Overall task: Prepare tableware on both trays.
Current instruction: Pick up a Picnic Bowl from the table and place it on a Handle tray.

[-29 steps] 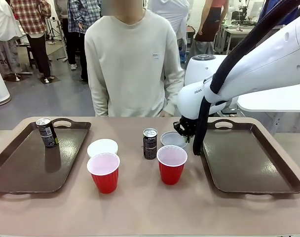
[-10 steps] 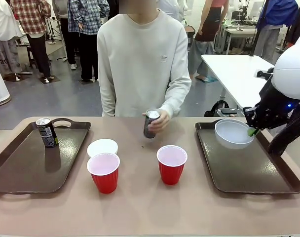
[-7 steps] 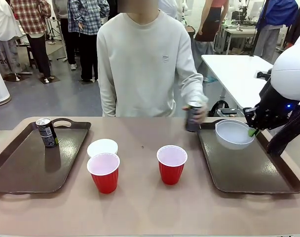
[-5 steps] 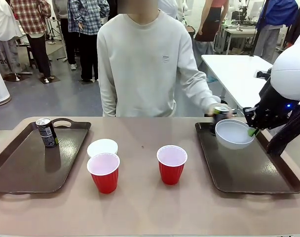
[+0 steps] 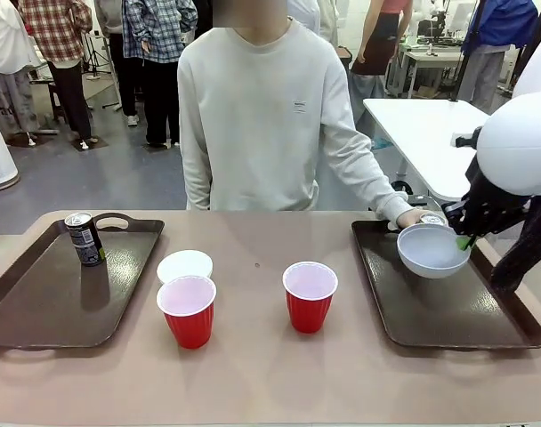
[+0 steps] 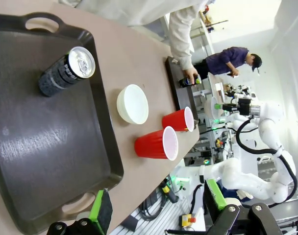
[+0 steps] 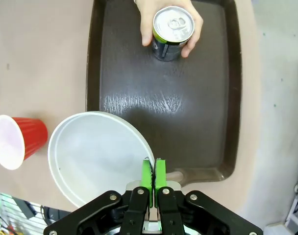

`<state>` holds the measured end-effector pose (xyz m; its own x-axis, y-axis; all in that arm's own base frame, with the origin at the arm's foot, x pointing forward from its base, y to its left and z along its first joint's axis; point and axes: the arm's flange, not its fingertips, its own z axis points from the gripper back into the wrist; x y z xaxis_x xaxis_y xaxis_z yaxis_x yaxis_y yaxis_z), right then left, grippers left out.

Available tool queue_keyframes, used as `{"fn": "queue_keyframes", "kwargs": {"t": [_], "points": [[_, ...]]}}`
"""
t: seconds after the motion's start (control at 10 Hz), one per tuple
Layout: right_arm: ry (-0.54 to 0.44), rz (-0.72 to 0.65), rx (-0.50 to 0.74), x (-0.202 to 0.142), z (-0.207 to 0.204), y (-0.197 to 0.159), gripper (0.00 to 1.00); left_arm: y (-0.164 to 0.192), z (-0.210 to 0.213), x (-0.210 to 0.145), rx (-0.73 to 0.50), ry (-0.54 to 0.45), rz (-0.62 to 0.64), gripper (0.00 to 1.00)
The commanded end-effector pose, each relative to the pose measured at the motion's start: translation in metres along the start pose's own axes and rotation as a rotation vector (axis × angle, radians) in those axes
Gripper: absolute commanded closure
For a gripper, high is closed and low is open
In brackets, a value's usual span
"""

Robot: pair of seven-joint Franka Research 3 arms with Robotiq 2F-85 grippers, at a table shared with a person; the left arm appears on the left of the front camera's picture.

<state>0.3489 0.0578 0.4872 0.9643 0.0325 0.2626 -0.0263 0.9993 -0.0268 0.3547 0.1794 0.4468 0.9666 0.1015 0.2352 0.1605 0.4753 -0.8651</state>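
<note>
My right gripper [image 5: 466, 237] [image 7: 153, 177] is shut on the rim of a white bowl [image 5: 432, 250] [image 7: 96, 155], which hangs tilted over the right tray [image 5: 448, 311] [image 7: 200, 103]. Behind the bowl, at the tray's far end, a person's hand [image 5: 410, 216] [image 7: 148, 24] grips a black can [image 5: 431, 219] [image 7: 172, 30]. Another black can [image 5: 84, 238] [image 6: 64, 74] stands on the left tray [image 5: 48, 307] [image 6: 41, 142]. The second white bowl [image 5: 184, 265] [image 6: 133, 104] and two red cups [image 5: 188, 310] [image 5: 310, 295] stand on the table between the trays. My left gripper [image 6: 159, 205] is open, raised off to the left.
The person stands at the table's far side, one arm stretched toward the right tray. Bare table [image 5: 253, 374] runs along the front edge. A white table and other people are farther back.
My right gripper carried the white bowl from the table's middle to above the right tray. The person picked up the middle can and moved it onto the right tray's far end.
</note>
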Motion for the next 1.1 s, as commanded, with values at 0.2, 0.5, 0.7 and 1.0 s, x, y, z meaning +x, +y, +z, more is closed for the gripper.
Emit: {"fn": "queue_keyframes", "kwargs": {"t": [0.2,0.5,0.7,1.0], "points": [[0.084,-0.027,-0.004,-0.032,-0.043,-0.01,0.97,0.0,0.002,-0.002,-0.011,0.001,-0.008,0.0],[0.213,-0.017,-0.06,-0.014,-0.089,-0.007,0.97,0.0,0.002,-0.002,-0.011,0.001,-0.008,0.0],[0.271,-0.021,-0.094,-0.006,-0.117,-0.005,0.97,0.0,0.002,-0.002,-0.011,0.001,-0.008,0.0],[0.294,-0.009,-0.069,0.0,-0.118,-0.005,0.97,0.0,0.002,-0.002,-0.011,0.001,-0.008,0.0]]}}
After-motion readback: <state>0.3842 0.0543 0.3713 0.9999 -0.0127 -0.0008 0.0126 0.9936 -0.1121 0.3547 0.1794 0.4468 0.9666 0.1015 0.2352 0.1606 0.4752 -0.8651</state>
